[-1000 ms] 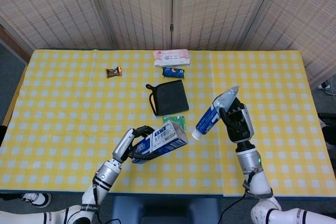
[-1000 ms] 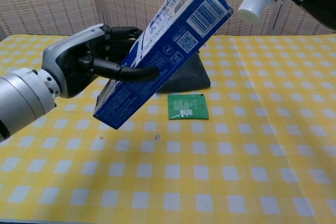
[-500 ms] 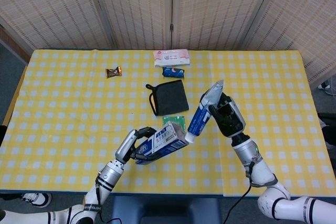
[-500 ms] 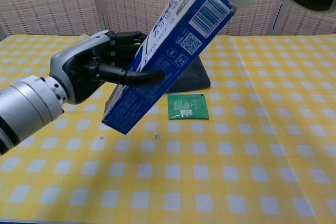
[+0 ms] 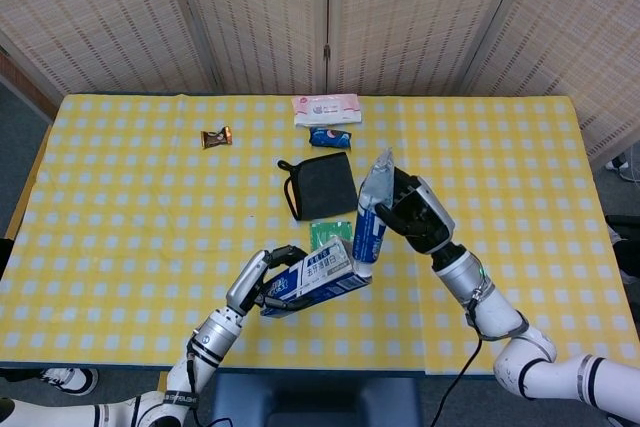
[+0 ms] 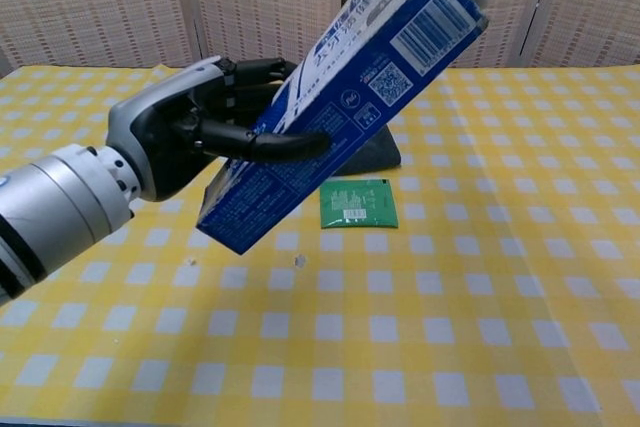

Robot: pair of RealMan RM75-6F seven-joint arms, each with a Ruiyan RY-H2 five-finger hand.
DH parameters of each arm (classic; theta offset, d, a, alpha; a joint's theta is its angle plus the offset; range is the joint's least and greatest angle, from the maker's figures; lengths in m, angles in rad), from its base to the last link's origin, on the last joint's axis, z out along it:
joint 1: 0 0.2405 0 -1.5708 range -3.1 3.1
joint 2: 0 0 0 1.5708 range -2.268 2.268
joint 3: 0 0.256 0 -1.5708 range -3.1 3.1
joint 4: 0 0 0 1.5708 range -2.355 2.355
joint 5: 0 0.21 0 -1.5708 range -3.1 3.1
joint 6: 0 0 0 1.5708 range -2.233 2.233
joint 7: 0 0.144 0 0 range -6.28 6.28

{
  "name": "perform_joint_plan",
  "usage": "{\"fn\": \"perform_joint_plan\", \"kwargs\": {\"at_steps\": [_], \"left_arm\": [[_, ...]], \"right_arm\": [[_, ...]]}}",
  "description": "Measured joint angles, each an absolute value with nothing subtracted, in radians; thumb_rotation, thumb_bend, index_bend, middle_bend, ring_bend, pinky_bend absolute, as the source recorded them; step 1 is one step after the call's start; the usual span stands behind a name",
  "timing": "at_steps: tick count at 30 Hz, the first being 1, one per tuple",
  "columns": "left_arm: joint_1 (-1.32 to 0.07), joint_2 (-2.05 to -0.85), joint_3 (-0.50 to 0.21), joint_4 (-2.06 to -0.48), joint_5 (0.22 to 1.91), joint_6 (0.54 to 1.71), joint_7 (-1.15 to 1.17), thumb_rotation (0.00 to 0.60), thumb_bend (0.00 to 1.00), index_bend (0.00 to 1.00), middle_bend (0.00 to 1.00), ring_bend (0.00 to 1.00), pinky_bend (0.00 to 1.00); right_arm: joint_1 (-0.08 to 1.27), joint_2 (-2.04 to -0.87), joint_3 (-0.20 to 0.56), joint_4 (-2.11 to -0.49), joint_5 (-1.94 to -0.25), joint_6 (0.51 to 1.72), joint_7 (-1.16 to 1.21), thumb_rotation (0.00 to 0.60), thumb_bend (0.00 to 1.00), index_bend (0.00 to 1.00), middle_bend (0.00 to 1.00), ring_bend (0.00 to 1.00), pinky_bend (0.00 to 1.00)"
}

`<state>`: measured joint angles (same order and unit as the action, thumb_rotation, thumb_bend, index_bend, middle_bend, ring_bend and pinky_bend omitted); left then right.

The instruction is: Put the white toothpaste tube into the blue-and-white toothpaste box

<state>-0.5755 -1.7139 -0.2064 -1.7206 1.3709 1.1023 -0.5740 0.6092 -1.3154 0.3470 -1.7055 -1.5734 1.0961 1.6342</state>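
Toothpaste box in blue-and-white cardboard (image 6: 340, 107) sits gripped in our left hand (image 6: 190, 132), tilted with its open end up, above the yellow checked tablecloth (image 5: 120, 207). Our right hand (image 5: 418, 215) grasps the white plastic toothpaste tube (image 5: 371, 215), its cap touching that open end.

Both views are evenly and brightly lit from overhead, with soft, faint shadows on the table (image 5: 120, 207). No harsh glare appears. The head view is sharp throughout; the chest view is slightly soft, with the near left hand (image 6: 170, 142) mildly blurred.
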Motion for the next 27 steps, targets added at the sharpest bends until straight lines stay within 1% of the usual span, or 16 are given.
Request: {"fn": "perform_joint_plan", "kwargs": {"at_steps": [12, 21, 27], "left_arm": [[-0.578, -1.676, -0.235, -1.785, 1.328, 1.056, -0.674, 0.6, 0.22, 0.55, 0.51, 0.41, 0.46], [-0.57, -1.62, -0.26, -1.808, 1.32, 1.024, -0.832, 0.6, 0.22, 0.55, 0.51, 0.42, 0.47], [-0.555, -1.591, -0.264, -1.808, 1.343, 1.027, -0.906, 0.6, 0.22, 0.55, 0.51, 0.42, 0.47]], "right_arm": [[0.664, -1.334, 0.332, -1.666, -1.572, 1.132, 1.498, 0.6, 0.43, 0.8, 0.65, 0.52, 0.68], [0.666, -1.367, 0.312, -1.647, -1.586, 1.214, 1.462, 0.6, 0.43, 0.8, 0.65, 0.51, 0.68], [0.649, -1.394, 0.298, -1.626, -1.588, 1.285, 1.46, 0.6, 0.43, 0.8, 0.65, 0.5, 0.68]]}}
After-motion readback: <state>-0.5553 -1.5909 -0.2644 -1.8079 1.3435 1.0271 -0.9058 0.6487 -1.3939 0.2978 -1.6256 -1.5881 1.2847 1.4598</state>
